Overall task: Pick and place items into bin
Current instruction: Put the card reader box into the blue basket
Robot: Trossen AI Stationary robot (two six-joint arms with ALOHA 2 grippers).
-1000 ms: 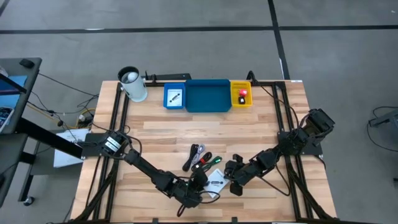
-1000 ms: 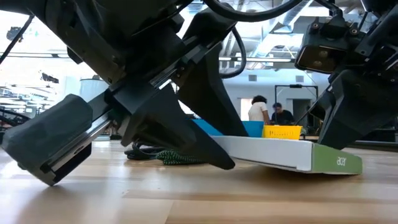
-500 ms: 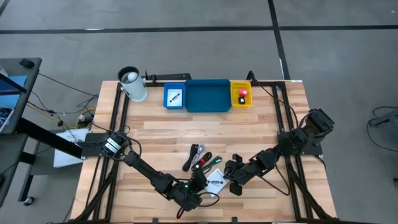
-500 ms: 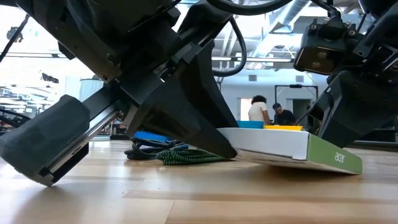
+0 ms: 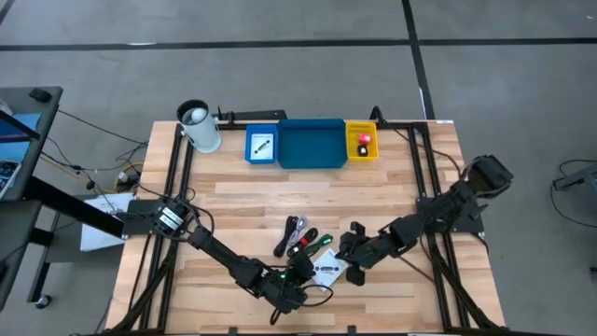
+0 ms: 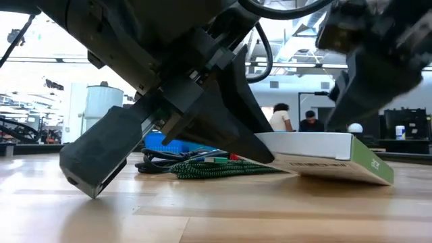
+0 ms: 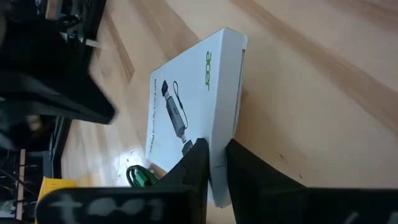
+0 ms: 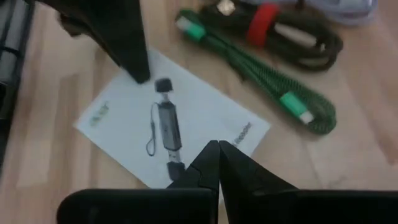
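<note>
A white flat printed packet lies near the table's near edge, between both grippers. My left gripper comes at it from the left and is shut on its edge. My right gripper is shut, its tips over the packet's printed face on the right side. A bundle of black, red and green cables rests on the table just beyond the packet. The trays stand at the far edge: small blue with a white packet in it, wide blue, and yellow with a red block. My left gripper pinches the packet's long side edge between its two fingers, one on the printed face and one on the underside. It comes slanting down from the table's left. The packet is tilted, its held end raised and its far right corner on the table. My right gripper: I cannot tell whether its shut tips touch the packet's face.
A white-and-black cylindrical cup stands at the far left corner. Black frame rails run along the table's left and right sides. Bare wood lies between the cables and the trays. People sit in the room behind.
My left gripper has closed on the packet's edge and risen a little, and that end of the packet has come up while its far right corner stayed down. My right gripper has risen from the packet's right end, blurred in the low view.
</note>
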